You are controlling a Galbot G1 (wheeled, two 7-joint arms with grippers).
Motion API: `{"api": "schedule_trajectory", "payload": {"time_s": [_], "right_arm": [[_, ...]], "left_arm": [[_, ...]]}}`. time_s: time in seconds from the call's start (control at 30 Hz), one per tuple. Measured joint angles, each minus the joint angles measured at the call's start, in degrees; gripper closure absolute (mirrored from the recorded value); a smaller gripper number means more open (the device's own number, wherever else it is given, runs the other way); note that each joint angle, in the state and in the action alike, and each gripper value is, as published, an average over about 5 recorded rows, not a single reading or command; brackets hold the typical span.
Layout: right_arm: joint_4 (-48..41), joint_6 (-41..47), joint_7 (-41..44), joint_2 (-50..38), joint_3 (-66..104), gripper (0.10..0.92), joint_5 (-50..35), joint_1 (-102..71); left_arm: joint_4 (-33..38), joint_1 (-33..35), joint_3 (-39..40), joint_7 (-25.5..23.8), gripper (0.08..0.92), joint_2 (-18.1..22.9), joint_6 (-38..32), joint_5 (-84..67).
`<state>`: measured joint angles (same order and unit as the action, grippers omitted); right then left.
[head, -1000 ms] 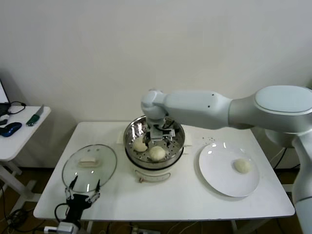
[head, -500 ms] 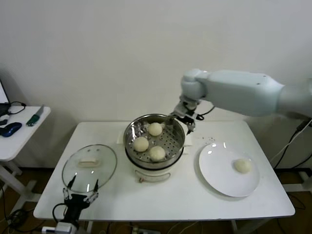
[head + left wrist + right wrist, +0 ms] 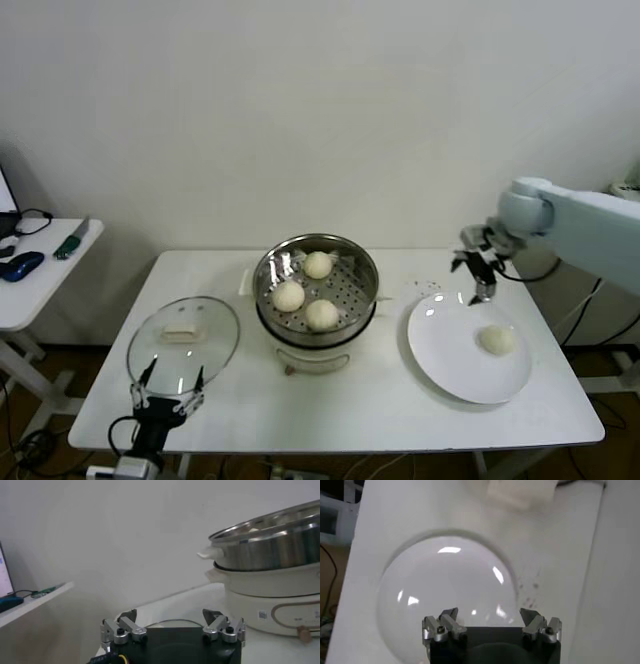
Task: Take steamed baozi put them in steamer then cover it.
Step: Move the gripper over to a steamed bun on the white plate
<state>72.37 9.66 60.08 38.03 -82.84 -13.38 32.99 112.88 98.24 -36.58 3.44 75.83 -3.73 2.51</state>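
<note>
The shiny steamer (image 3: 350, 258) stands mid-table on its white cooker base (image 3: 313, 358) and holds three cream baozi (image 3: 318, 264), (image 3: 289, 295), (image 3: 321, 314). A fourth baozi (image 3: 497, 340) lies on the white plate (image 3: 450, 360) to the right. My right gripper (image 3: 478, 272) hangs open and empty over the plate's far edge, a little behind that baozi; its wrist view shows the plate (image 3: 435, 580) under the open right gripper (image 3: 490, 614). The left gripper (image 3: 170, 385) rests open at the table's front left edge. From the left gripper (image 3: 172, 617) the steamer (image 3: 270, 540) shows side-on.
A clear glass lid (image 3: 183, 343) lies flat on the table left of the steamer, just behind the left gripper. A small side table (image 3: 40, 270) with loose items stands off to the far left. The wall runs close behind the table.
My right arm lifted out of the steamer, leaving a third baozi in it, and swung right to above the plate. The left arm has not moved.
</note>
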Motion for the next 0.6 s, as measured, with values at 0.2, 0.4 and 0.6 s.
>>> {"api": "schedule_trajectory", "payload": {"time_s": [0.2,0.4,0.6], "right_arm": [[-3.4,0.4,0.8,-3.8,7.9,0.203,4.2,-9.6],[-7.3,-0.2,1.0,-4.9,15.8,0.203,8.2,-18.5],[-11.6,-1.2,1.4,-3.7,21.9,0.203,11.4,-24.3]], "left_arm": [[0.1,0.8,-0.4,0.1,0.177,0.4,0.1,0.4],[0.1,1.3,-0.3,0.1,0.177,1.2,0.2,1.4],[0.2,1.5,-0.1,0.3,0.177,1.9,0.4,2.4]]}}
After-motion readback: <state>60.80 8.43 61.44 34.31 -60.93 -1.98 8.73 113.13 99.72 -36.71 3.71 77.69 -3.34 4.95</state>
